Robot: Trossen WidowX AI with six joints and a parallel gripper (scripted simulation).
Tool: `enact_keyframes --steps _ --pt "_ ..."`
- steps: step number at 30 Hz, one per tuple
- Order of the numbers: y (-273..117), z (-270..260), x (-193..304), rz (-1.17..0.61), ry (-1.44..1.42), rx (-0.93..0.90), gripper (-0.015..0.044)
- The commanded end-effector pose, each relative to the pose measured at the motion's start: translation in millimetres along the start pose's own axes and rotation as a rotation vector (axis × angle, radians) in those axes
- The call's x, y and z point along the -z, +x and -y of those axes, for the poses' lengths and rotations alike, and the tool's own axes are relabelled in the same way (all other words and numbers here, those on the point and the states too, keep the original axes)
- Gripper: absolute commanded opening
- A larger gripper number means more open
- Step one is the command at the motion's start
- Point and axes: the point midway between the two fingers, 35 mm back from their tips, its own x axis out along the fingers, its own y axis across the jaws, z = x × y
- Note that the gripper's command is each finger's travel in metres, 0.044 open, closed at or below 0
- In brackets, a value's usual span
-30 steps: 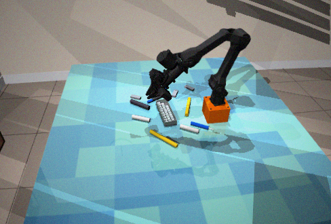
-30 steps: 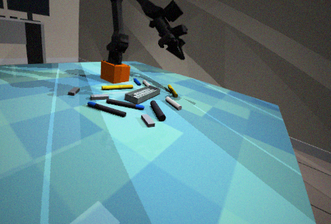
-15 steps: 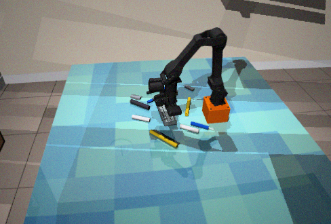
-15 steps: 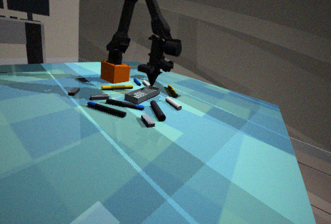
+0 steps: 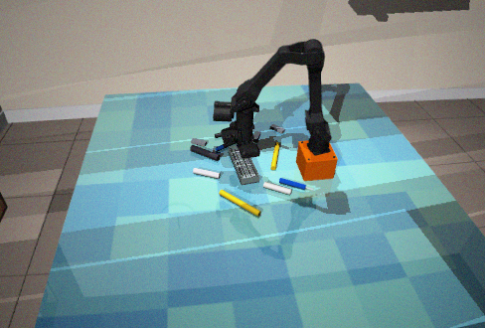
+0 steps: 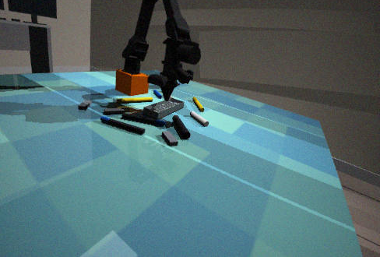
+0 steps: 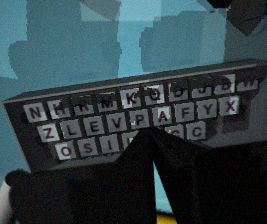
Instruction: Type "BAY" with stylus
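My gripper [image 6: 167, 100] [image 7: 148, 134] is shut and empty, pointing down at the keyboard [image 5: 249, 180] [image 6: 156, 114] [image 7: 28, 149]. Its tips are just below the P and A keys in the wrist view and cover part of the lowest key row. Whether they touch it, I cannot tell. The A key [image 7: 163, 118] and Y key [image 7: 207, 107] show in the middle row, the B key [image 7: 226, 84] in the upper row. A blue pen [image 5: 292, 183] [image 6: 157, 93] with a pale tip lies near the orange base. Which loose stick is the stylus is not clear.
Around the keyboard lie yellow sticks [image 5: 240, 203] [image 6: 136, 100], white sticks [image 5: 206, 173] [image 6: 199, 118], a thick black cylinder [image 5: 205, 152] [image 6: 181, 127], black pens with blue ends [image 6: 122, 124] and small grey blocks [image 6: 170, 138]. The orange base block [image 5: 316, 165] [image 6: 132, 82] stands beside them.
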Motion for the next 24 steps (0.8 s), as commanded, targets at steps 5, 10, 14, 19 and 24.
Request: enact_keyframes --steps 5,10,14,19,24 --pt "0 3 -1 0.0 -0.012 -0.002 0.0" --pt "-1 55 -2 0.0 -0.012 0.002 0.0" --pt "-1 63 -1 0.0 -0.012 0.003 0.0" --pt "-1 63 -1 0.0 -0.012 0.003 0.0" --pt "-1 47 17 -0.002 -0.012 0.002 0.0"
